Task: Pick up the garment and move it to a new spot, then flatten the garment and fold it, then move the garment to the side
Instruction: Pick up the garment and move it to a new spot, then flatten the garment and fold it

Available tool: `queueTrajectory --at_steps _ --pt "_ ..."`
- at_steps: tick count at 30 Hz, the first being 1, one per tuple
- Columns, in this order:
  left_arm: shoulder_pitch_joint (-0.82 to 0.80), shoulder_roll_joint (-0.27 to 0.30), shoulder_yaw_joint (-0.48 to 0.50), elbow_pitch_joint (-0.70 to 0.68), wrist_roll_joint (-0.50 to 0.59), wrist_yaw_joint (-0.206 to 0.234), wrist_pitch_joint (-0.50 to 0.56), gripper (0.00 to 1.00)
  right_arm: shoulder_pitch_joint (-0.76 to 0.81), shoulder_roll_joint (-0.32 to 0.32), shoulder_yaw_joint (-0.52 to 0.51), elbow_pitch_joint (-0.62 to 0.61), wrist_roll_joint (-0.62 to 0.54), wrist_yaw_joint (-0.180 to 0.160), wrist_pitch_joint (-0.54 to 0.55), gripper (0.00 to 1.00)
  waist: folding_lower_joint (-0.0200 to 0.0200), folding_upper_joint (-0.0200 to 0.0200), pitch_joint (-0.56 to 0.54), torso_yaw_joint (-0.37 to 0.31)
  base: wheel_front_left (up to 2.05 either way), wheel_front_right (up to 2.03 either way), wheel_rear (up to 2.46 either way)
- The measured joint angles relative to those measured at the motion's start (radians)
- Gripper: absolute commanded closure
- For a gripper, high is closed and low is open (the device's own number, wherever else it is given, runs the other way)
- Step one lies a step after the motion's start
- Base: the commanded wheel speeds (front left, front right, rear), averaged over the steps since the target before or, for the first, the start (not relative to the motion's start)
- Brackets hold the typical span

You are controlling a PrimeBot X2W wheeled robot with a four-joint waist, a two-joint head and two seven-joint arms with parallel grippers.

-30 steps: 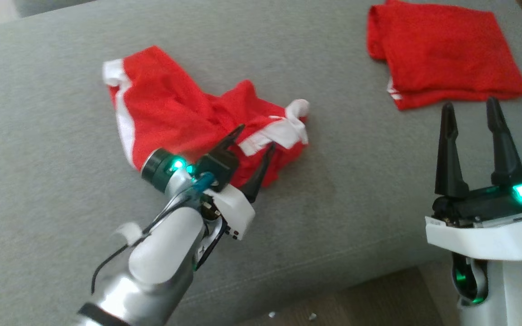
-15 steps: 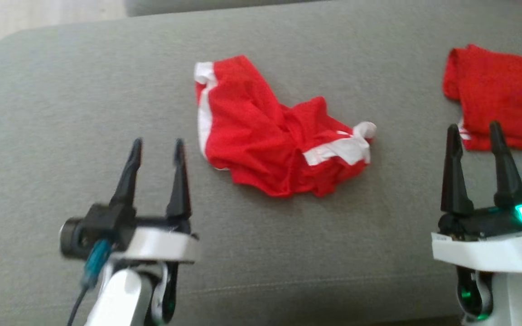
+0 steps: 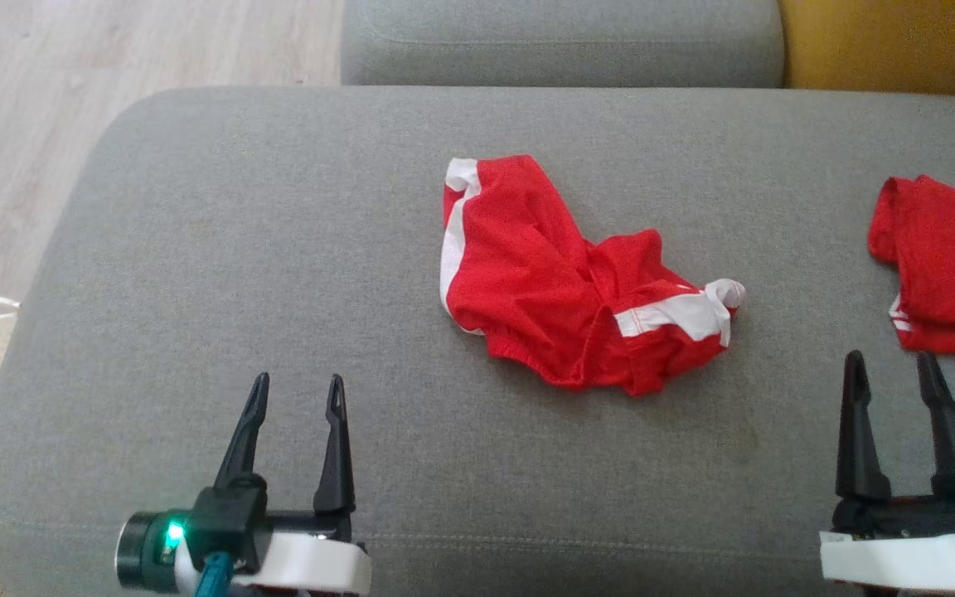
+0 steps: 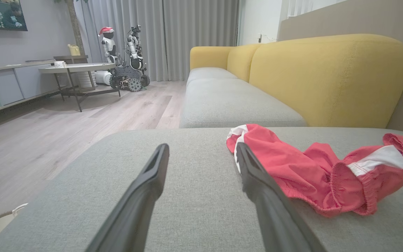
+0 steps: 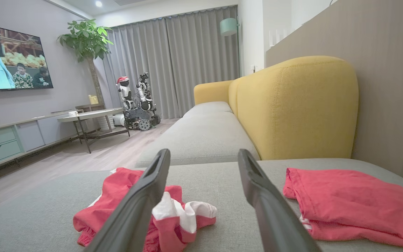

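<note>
Head view: crumpled red garment (image 3: 560,282) lies mid-way on grey sofa seat (image 3: 237,249), untouched; left tool (image 3: 298,380) and right tool (image 3: 890,358) both spread wide, empty. Left wrist view: wood floor (image 4: 65,133), yellow backrest (image 4: 327,77). Right wrist view: grey curtains (image 5: 173,59), wall screen (image 5: 12,57), folded red cloth (image 5: 355,203) apart from garment.

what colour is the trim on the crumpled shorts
White, on red shorts: a side stripe and a band at the bunched end. Clearest in the head view.
</note>
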Motion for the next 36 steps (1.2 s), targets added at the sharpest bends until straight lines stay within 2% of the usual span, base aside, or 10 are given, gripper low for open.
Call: queueTrajectory --at_steps 21,23,26,32,34,36 --pt "-0.001 -0.013 0.021 0.022 -0.007 -0.027 0.000 0.00 -0.016 0.000 0.020 0.012 0.000 0.000 0.000 0.00 0.0000 0.0000 -0.002 -0.017 0.00 0.00 0.00" --pt "-0.010 -0.013 0.018 0.021 -0.046 -0.053 0.000 0.00 -0.018 0.000 0.022 0.003 -0.002 0.000 0.000 0.00 0.0000 0.0000 0.013 -0.020 0.00 0.00 0.00" --pt "-0.065 -0.013 -0.019 0.053 -0.160 -0.134 0.000 0.00 -0.045 0.000 0.030 -0.003 -0.021 0.000 0.000 0.00 0.0000 0.0000 0.046 -0.024 0.00 0.00 0.00" --pt "-0.239 -0.014 -0.189 0.239 -0.337 -0.295 0.000 0.00 -0.160 -0.005 0.053 -0.036 -0.035 0.000 0.000 0.00 0.0000 0.0000 0.120 -0.048 0.00 0.00 0.00" --pt "-0.298 -0.015 -0.255 0.279 -0.426 -0.320 0.001 0.00 -0.184 -0.009 0.062 -0.041 -0.035 0.000 0.000 0.00 0.0000 0.0000 0.143 -0.062 0.00 0.00 0.00" --pt "-0.358 -0.015 -0.313 0.318 -0.471 -0.326 0.014 0.00 -0.200 -0.011 0.068 -0.043 -0.035 0.000 0.000 0.00 0.0000 0.0000 0.163 -0.079 0.00 0.00 0.00"
